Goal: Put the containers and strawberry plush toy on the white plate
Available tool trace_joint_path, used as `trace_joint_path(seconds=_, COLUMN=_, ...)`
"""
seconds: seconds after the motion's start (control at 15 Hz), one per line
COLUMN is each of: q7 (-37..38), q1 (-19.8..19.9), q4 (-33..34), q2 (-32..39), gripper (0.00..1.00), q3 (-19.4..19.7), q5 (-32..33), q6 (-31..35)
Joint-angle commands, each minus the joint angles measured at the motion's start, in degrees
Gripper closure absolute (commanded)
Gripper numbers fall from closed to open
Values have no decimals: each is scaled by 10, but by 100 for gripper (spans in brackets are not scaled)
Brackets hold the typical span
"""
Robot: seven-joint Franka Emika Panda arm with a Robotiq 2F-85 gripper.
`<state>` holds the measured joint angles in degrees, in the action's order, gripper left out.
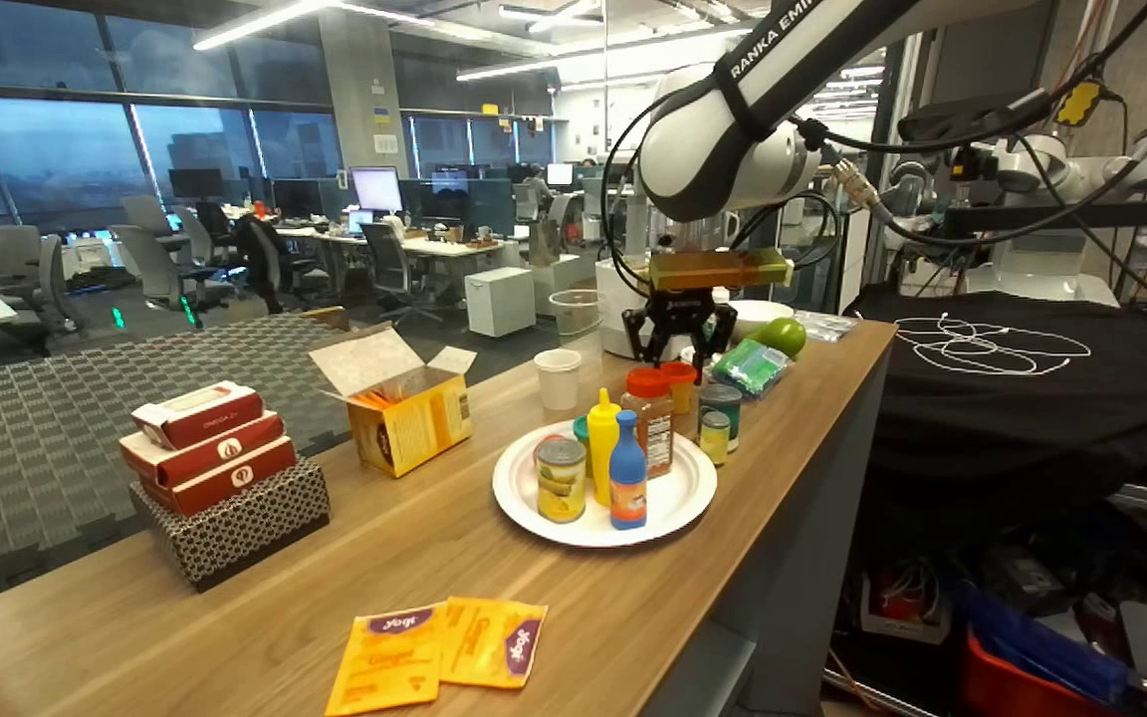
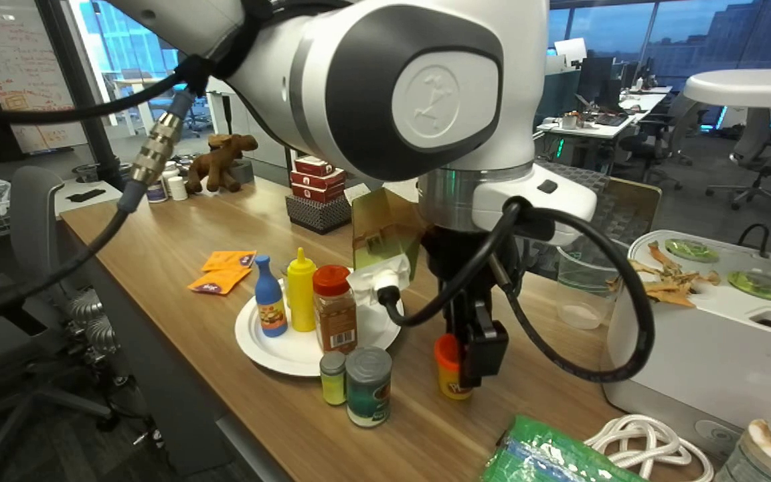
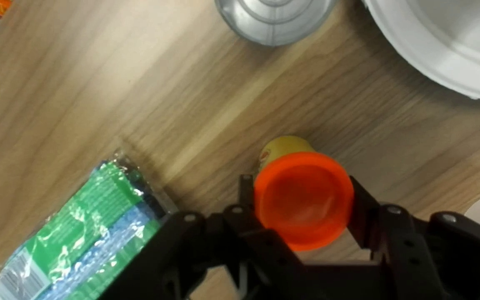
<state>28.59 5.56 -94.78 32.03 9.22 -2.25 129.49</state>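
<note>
The yellow Play-Doh-style tub stands on the wooden counter, apart from the white plate, and the gripper clasps it high up: in the wrist view one black fingertip sits against each side of its orange-red lid. The wrist hangs upright over the counter with the fingers aimed down, while the Franka arm slants in an exterior view from the upper right to a rounded joint, bending there towards the tool; a thick black cable loops beside the wrist. On the plate stand a blue bottle, a yellow squeeze bottle, a clear jar with a red lid and brown contents, and a yellow-labelled can. Just outside the rim, a small yellow-green jar stands next to a larger dark green can, both upright. A green-and-blue plastic packet lies near the gripper, with a round green fruit just beside it in an exterior view; a white paper cup and a yellow cardboard box with its flaps raised stand along one edge of the counter. Well apart from the plate, two orange Yogi sachets lie flat, touching, and red-and-white boxes are stacked on a black-and-white patterned box
</note>
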Motion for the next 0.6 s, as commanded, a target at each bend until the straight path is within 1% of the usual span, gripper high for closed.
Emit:
trace_joint_path(seconds=0.0, q7=-6, q1=0, q4=3, q2=-8, gripper=72, q3=3, q5=-15, q6=-3)
trace_joint_path(seconds=0.13, q7=-1, q1=-4, q4=-4, q2=-21, gripper=72, q3=4, q5=-14, q6=-9)
trace_joint_path(seconds=0.33, q7=21, q1=-22, q4=-19, q2=-54, gripper=72, q3=12, q5=5, q6=-19)
trace_joint_path(seconds=0.53, q7=45, q1=-42, q4=-18, q2=-87, gripper=72, q3=15, q5=26, q6=-48)
